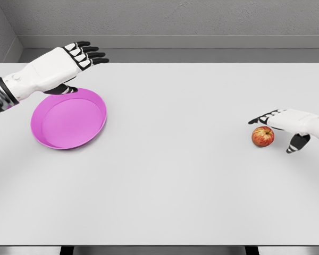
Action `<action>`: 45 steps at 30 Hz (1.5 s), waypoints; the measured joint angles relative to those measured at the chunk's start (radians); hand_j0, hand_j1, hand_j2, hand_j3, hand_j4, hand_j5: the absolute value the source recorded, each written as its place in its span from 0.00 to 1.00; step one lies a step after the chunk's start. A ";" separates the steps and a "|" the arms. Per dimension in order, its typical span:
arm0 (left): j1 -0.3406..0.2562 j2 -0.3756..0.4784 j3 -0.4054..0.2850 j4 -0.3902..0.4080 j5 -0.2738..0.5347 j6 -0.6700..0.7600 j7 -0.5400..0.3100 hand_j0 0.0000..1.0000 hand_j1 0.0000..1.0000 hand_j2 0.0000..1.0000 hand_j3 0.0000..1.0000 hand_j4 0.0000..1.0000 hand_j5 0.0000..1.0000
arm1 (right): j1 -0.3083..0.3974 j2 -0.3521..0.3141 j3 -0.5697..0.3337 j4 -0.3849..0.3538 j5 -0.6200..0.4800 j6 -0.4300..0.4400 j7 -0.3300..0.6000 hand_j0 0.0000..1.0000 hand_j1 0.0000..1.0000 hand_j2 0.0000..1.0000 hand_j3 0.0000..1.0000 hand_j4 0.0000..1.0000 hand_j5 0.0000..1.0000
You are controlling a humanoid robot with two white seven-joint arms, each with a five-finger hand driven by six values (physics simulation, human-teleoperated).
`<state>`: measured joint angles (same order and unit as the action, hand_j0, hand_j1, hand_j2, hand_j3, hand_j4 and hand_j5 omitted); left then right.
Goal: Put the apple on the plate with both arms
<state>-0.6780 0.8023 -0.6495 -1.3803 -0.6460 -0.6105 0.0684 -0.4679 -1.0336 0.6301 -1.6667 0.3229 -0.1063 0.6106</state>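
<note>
Right robot hand [283,130] hangs released just right of the apple [262,136]; left robot hand [78,56], unclenched, hovers by the far-left plate [69,119].

One view only, head cam, so no second view to share with. It sits high at the near edge of the white table [165,180], looking fwd and down. Mid range: whole tabletop fits, grey wall behind the far edge. Left hand [69,57] is in the upper left, its arm entering from the left edge; right hand [287,125] is at mid right, arm coming off the right edge. Both hands are small in frame, so the cam is not close.
</note>
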 measured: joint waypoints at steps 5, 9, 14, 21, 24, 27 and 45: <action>0.000 0.000 0.001 0.001 -0.001 0.000 0.000 1.00 1.00 1.00 1.00 1.00 1.00 | -0.049 0.032 0.027 0.037 0.002 0.001 0.000 1.00 1.00 1.00 1.00 1.00 1.00; 0.002 0.000 0.001 0.003 -0.003 0.000 0.000 1.00 1.00 1.00 1.00 1.00 1.00 | -0.049 0.046 0.049 0.062 0.003 0.002 0.000 1.00 1.00 1.00 1.00 1.00 1.00; 0.003 -0.001 0.001 0.001 -0.006 0.000 -0.001 1.00 1.00 1.00 1.00 1.00 1.00 | -0.052 0.053 0.071 0.070 0.004 0.002 0.001 1.00 1.00 1.00 1.00 1.00 1.00; 0.003 -0.003 0.004 -0.001 -0.013 0.000 -0.001 1.00 1.00 1.00 1.00 1.00 1.00 | -0.052 0.054 0.082 0.071 0.007 0.002 0.000 0.62 0.62 0.62 0.62 0.62 0.62; 0.003 -0.004 0.006 -0.002 -0.014 0.000 -0.002 1.00 1.00 1.00 1.00 1.00 1.00 | -0.052 0.053 0.083 0.070 0.009 0.002 0.000 0.57 0.57 0.57 0.57 0.57 0.57; 0.003 -0.003 0.008 -0.002 -0.014 0.000 -0.002 1.00 1.00 1.00 1.00 1.00 1.00 | -0.052 0.052 0.083 0.070 0.011 0.002 0.000 0.54 0.54 0.54 0.54 0.54 0.54; -0.002 0.003 0.010 -0.002 -0.011 0.000 -0.001 1.00 1.00 1.00 1.00 1.00 1.00 | -0.103 0.050 0.074 0.067 0.014 0.002 0.001 0.49 0.49 0.49 0.49 0.49 0.49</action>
<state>-0.6796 0.8051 -0.6392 -1.3822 -0.6574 -0.6105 0.0670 -0.5706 -0.9836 0.7043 -1.6002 0.3369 -0.1047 0.6112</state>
